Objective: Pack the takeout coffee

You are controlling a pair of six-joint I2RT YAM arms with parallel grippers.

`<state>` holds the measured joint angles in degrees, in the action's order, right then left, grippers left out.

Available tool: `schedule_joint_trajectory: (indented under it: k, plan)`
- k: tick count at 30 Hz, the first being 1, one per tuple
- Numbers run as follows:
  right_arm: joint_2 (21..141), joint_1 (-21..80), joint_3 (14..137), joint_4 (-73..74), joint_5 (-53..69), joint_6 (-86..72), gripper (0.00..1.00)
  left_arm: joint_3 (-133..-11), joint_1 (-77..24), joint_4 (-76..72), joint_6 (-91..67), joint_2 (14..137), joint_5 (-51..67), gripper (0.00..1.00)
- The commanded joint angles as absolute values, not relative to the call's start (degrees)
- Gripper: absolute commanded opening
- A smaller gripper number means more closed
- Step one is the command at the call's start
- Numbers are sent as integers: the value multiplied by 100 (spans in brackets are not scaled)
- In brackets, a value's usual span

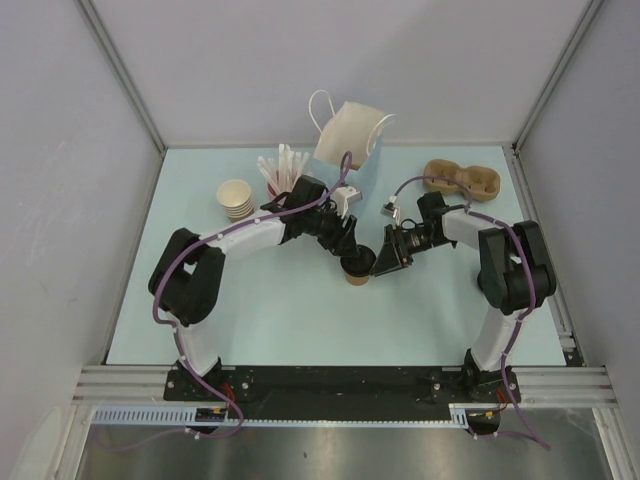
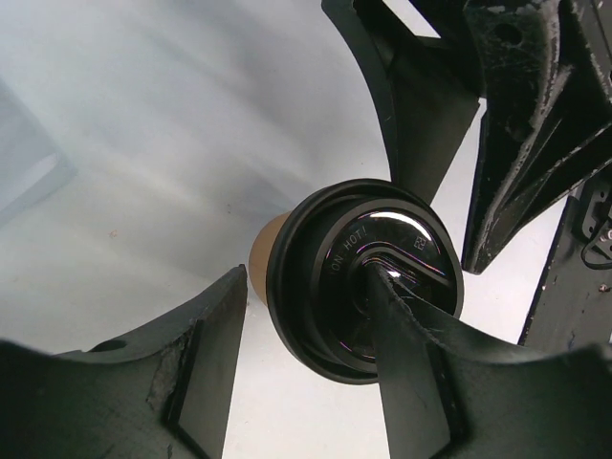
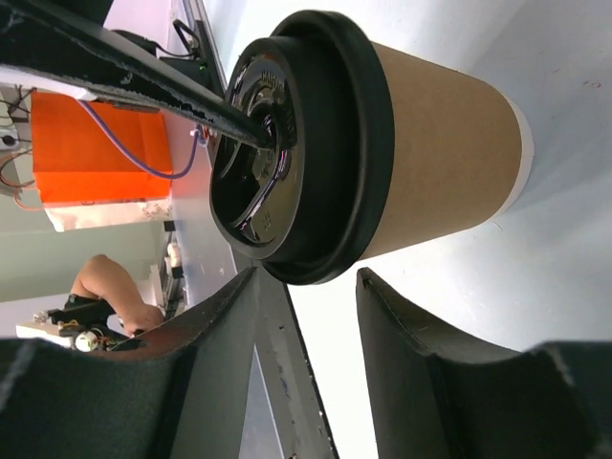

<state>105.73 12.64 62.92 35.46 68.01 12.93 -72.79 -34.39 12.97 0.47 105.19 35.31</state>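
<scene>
Left gripper and right gripper angle down and inward, tips close together, both with jaws apart

Left wrist view: one finger of the left gripper lies across the round black plastic lid of the small kraft-brown paper cup. It covers part of the lid and its raised lettering; only "ON HOT!" reads. Cup wall shows as a sliver, base hidden behind the lid. Both fingers cut by the bottom edge.

Right wrist view: right gripper fingers cut by the bottom edge. Lid lettering unreadable. Orange panel and skin-toned shape beyond the table are blurred.

Top view: cup wall partly under lid and fingers; contact too small to tell. Pink cup with white straws near the far edge of the pale blue table: lower part behind the left arm.
</scene>
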Motion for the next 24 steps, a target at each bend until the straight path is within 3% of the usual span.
schedule_joint_trajectory:
  k: [1,8,18,24]
  plan:
    - [10441,1266,6267,3156,6996,1002,48,-6970,-3419,1846,483,10696,2601,57]
    - [10511,1274,6231,2936,7084,765,46,-6987,-3419,1828,466,10723,2610,57]
    - [10749,1283,6100,2751,6435,616,29,-6926,-3419,1854,519,10626,2549,57]
    - [10846,1275,6064,2646,5802,545,25,-6899,-3419,1854,571,10582,2531,57]
